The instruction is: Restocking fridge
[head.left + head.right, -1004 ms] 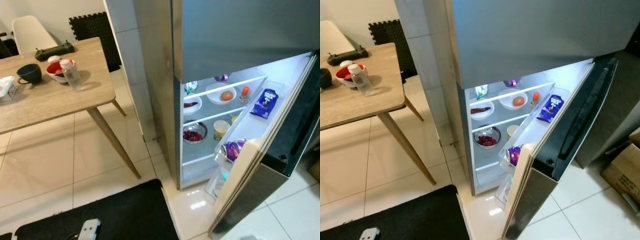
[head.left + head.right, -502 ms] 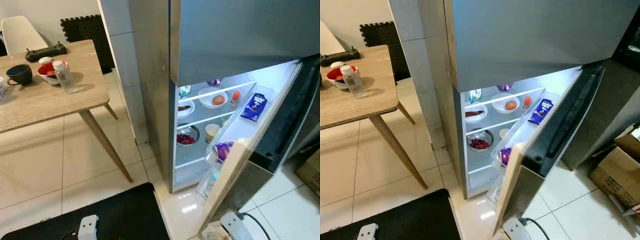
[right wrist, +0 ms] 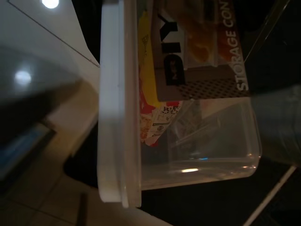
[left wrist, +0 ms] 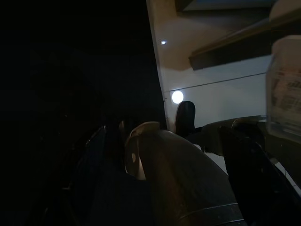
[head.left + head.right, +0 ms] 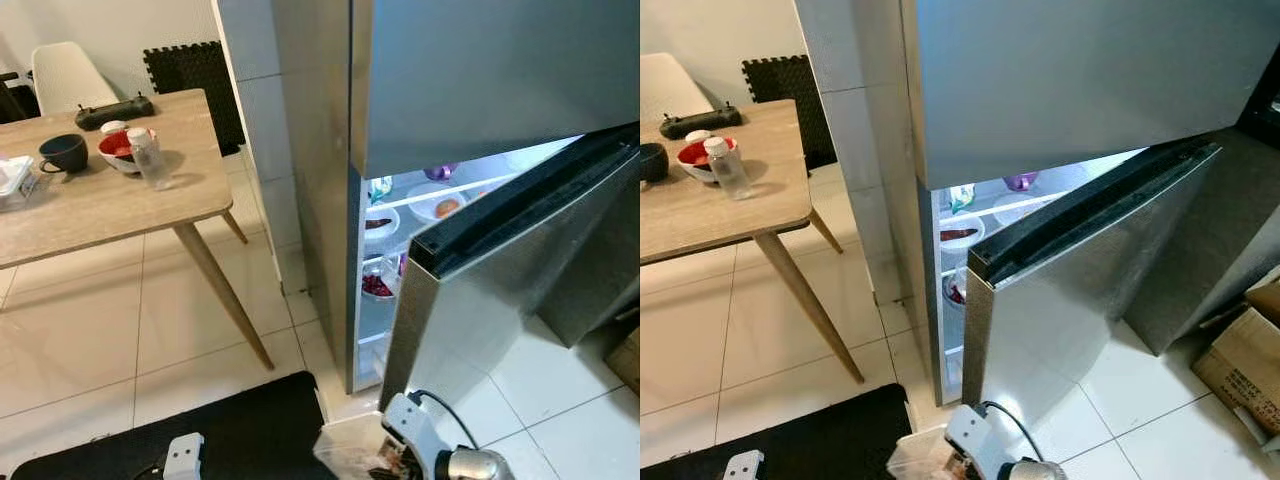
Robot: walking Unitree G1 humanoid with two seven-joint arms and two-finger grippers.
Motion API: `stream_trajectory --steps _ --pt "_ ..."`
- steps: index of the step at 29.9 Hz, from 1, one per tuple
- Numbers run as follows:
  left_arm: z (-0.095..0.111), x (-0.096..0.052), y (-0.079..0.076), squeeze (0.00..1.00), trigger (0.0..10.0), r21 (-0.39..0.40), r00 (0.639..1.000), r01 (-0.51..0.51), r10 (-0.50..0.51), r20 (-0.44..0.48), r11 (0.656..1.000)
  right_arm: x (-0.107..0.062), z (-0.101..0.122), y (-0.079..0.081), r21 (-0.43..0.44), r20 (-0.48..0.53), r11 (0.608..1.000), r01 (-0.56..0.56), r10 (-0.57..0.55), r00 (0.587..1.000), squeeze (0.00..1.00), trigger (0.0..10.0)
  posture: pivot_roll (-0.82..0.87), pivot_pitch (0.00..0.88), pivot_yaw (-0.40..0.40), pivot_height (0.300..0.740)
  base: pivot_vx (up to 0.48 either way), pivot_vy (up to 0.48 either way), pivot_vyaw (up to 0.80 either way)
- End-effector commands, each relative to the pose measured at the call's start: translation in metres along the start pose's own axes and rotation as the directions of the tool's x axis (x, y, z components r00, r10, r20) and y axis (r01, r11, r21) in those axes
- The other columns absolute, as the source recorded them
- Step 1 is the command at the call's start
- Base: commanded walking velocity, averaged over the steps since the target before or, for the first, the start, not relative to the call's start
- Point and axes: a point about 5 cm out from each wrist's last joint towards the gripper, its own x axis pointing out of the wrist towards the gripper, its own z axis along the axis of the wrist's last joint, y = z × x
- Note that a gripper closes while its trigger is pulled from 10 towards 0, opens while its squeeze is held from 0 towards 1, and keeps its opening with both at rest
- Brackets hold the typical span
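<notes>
The steel fridge (image 5: 480, 70) has its lower door (image 5: 500, 290) standing partly ajar. Through the gap I see lit shelves with a white bowl (image 5: 380, 222), a bowl holding something orange (image 5: 445, 207) and a bowl of red food (image 5: 375, 286). Low in front of the door, my right gripper (image 5: 395, 455) holds a clear plastic storage container (image 5: 348, 455). Its white lid and printed label (image 3: 188, 56) show close up in the right wrist view. My left arm (image 5: 183, 455) hangs at the lower left, and its wrist view is very dark.
A wooden table (image 5: 100, 205) on the left carries a water bottle (image 5: 150, 160), a red bowl (image 5: 118, 148) and a dark cup (image 5: 63, 152). A black mat (image 5: 230, 430) lies underfoot. A cardboard box (image 5: 1245, 360) sits on the tiles at the right.
The lower fridge door has swung from wide open to partly ajar, hiding the door shelves. My right arm has come up into view with the clear container.
</notes>
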Motion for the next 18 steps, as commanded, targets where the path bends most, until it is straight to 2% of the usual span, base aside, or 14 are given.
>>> stream_trajectory --steps 1,3,4,5,6,7,8,9,10,12,14,15,16,18 --pt "-0.004 -0.001 0.000 0.00 10.0 -0.001 1.000 -0.006 0.006 -0.014 1.000 0.005 0.013 0.001 -0.009 0.067 1.000 -0.016 0.017 0.998 0.00 10.0 -0.12 0.036 0.040 0.740 0.000 0.000 0.00" --pt "-0.004 0.000 -0.001 0.00 10.0 0.001 1.000 -0.003 0.003 -0.013 1.000 0.010 0.030 -0.001 0.013 0.152 1.000 -0.021 0.019 0.988 0.00 10.0 -0.12 0.038 0.040 0.740 0.000 0.000 0.00" --pt "-0.004 0.000 -0.001 0.00 10.0 0.001 1.000 -0.003 0.003 -0.013 1.000 0.010 0.030 -0.001 0.013 0.152 1.000 -0.021 0.019 0.988 0.00 10.0 -0.12 0.038 0.040 0.740 0.000 0.000 0.00" --pt "-0.005 0.000 -0.002 0.00 10.0 0.003 1.000 0.000 0.000 -0.015 1.000 0.015 0.053 -0.005 0.028 0.247 1.000 0.003 -0.010 0.969 0.00 10.0 -0.13 0.037 0.041 0.740 0.000 0.000 0.00" --pt "-0.005 0.001 -0.003 0.00 10.0 0.004 1.000 0.002 -0.002 -0.017 1.000 0.018 0.065 -0.006 0.035 0.290 0.999 0.022 -0.031 0.957 0.00 10.0 -0.13 0.037 0.041 0.740 0.000 0.000 0.00" --pt "-0.005 0.001 -0.003 0.00 10.0 0.004 1.000 0.002 -0.002 -0.017 1.000 0.018 0.065 -0.006 0.035 0.290 0.999 0.022 -0.031 0.957 0.00 10.0 -0.13 0.037 0.041 0.740 0.000 0.000 0.00" --pt "-0.006 0.001 -0.004 0.00 10.0 0.005 1.000 0.004 -0.004 -0.019 1.000 0.021 0.080 -0.008 0.055 0.343 0.998 0.040 -0.057 0.937 0.00 10.0 -0.13 0.037 0.040 0.740 0.000 0.000 0.00" --pt "-0.006 0.001 -0.004 0.00 10.0 0.005 1.000 0.004 -0.004 -0.019 1.000 0.021 0.080 -0.008 0.055 0.343 0.998 0.040 -0.057 0.937 0.00 10.0 -0.13 0.037 0.040 0.740 0.000 0.000 0.00" --pt "-0.006 0.001 -0.004 0.00 10.0 0.004 1.000 0.006 -0.006 -0.020 1.000 0.024 0.095 -0.010 0.069 0.393 0.995 0.066 -0.088 0.915 0.00 10.0 -0.13 0.036 0.039 0.740 0.000 0.000 0.00" --pt "-0.006 0.001 -0.004 0.00 10.0 0.004 1.000 0.006 -0.006 -0.020 1.000 0.024 0.095 -0.010 0.069 0.393 0.995 0.066 -0.088 0.915 0.00 10.0 -0.13 0.036 0.039 0.740 0.000 0.000 0.00" --pt "-0.007 0.002 -0.006 0.00 10.0 0.003 1.000 0.007 -0.007 -0.022 1.000 0.029 0.123 -0.012 0.111 0.473 0.987 0.117 -0.156 0.867 0.00 10.0 -0.13 0.036 0.038 0.740 0.000 0.000 0.00" --pt "-0.007 0.002 -0.006 0.00 10.0 0.003 1.000 0.007 -0.007 -0.022 1.000 0.029 0.123 -0.012 0.111 0.473 0.987 0.117 -0.156 0.867 0.00 10.0 -0.13 0.036 0.038 0.740 0.000 0.000 0.00" --pt "-0.007 0.002 -0.006 0.00 10.0 0.003 1.000 0.008 -0.008 -0.022 1.000 0.031 0.139 -0.011 0.122 0.513 0.983 0.138 -0.182 0.839 0.00 10.0 -0.13 0.035 0.039 0.740 0.000 0.000 0.00" --pt "-0.007 0.002 -0.007 0.00 10.0 0.002 1.000 0.009 -0.009 -0.023 1.000 0.033 0.156 -0.009 0.127 0.548 0.979 0.160 -0.204 0.812 0.00 10.0 -0.13 0.035 0.039 0.740 0.000 0.000 0.00"
